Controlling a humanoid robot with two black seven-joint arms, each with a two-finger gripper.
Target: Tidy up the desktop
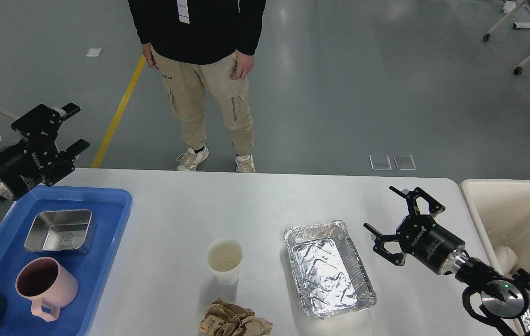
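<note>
The desktop (255, 205) spreads below both grippers. The right gripper (386, 212) hangs over its right part, just beside the foil tray (328, 268), jaws spread wide and empty. The left gripper (68, 128) sits past the desktop's far left corner, above the blue tray (106, 233), jaws parted, holding nothing. A cup (224, 260) and crumpled paper (234, 321) lie mid-desktop

The desktop (255, 205) looks smooth and matt white. The foil tray (328, 269) is crinkled, shiny aluminium (it glares brightly), the steel box (59, 230) brushed metal, the blue tray (106, 224) glossy plastic, the crumpled brown paper (234, 321) rough, the paper cup (224, 260) matt.
</note>
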